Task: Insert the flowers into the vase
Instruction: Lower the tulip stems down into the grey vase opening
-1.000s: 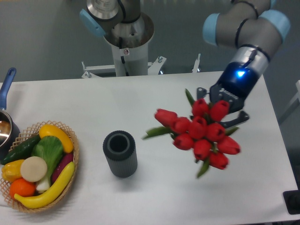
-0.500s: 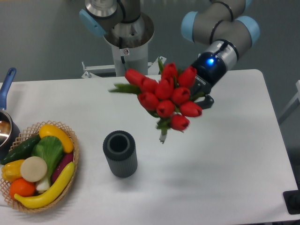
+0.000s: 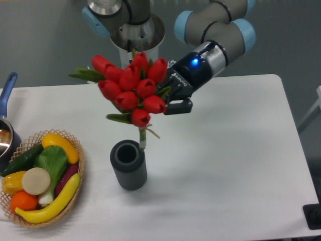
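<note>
The fingers (image 3: 168,100) are pinching the flowers (image 3: 131,86), stems hanging just above the vase (image 3: 128,164); next, lowering them straight in.

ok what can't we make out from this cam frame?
- Gripper fingers: partly hidden behind the flowers, so the exact grasp is unclear.
- Stem tip versus vase opening: single view, alignment unclear.
- Pot: cut off by the left edge.
- Black object: cut off bottom right, unidentifiable.
</note>
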